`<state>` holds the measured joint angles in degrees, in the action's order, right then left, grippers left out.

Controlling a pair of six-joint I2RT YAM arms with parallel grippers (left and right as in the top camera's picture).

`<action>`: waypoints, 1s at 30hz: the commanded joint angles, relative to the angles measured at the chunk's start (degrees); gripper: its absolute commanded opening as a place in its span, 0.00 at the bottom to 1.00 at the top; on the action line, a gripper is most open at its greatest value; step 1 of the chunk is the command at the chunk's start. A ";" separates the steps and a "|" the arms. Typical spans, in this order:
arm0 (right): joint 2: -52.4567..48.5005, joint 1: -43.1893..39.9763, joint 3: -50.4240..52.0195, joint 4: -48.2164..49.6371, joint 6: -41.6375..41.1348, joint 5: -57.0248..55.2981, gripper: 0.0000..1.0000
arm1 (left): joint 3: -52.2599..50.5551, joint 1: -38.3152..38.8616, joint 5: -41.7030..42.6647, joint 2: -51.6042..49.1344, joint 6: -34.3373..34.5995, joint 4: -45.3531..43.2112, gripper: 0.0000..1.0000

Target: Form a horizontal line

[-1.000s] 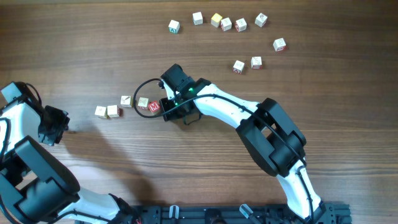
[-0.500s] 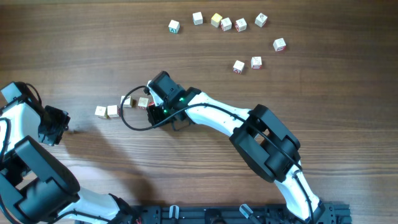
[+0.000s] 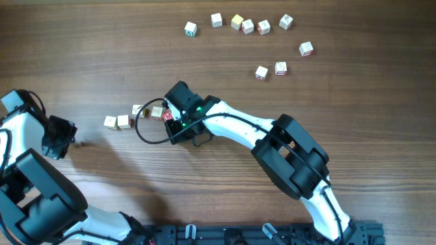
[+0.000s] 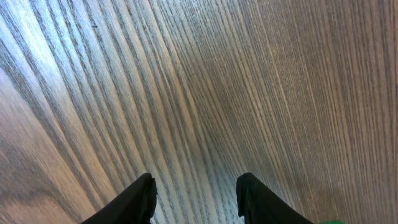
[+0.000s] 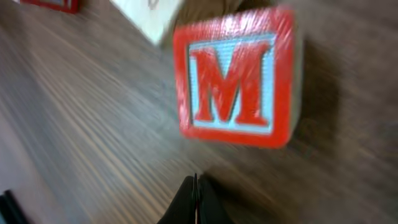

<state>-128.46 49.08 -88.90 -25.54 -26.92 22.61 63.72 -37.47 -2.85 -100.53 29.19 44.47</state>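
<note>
Four or five small pale wooden letter cubes make a ragged row (image 3: 138, 110) left of centre overhead on the brown wooden bench (image 3: 225, 197), right claw (image 3: 170, 119) at its right end; loose cubes (image 3: 263, 26) sit upper right. Left wrist view: left claw (image 4: 196, 199) spread apart over bare wood. Right wrist view: right claw pinched together just below the red-M cube (image 5: 236, 78). Off-centre nudging could twist that cube and kink the row.

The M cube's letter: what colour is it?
M cube: red letter on pale blue, red border; clearest in right wrist view.
</note>
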 commanded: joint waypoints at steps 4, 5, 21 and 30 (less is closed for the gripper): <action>-1.44 -0.11 0.42 4.28 0.46 -5.14 0.05 | 0.02 -0.24 0.50 -0.74 -0.26 -0.13 0.47; -1.44 -0.11 0.42 4.83 0.50 -5.11 0.05 | 0.02 -0.24 0.50 -0.74 -0.24 -0.13 0.48; -1.42 -0.11 0.42 10.86 1.46 -4.37 0.04 | 0.02 -0.24 0.50 -0.74 -0.24 0.11 0.49; 0.11 -0.31 0.42 -8.55 -1.81 -8.87 0.04 | 0.02 -0.24 3.43 -0.74 -0.24 0.07 0.96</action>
<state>-127.90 49.04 -89.03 -30.83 -26.33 22.17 63.72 -37.47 -2.61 -100.53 29.17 44.51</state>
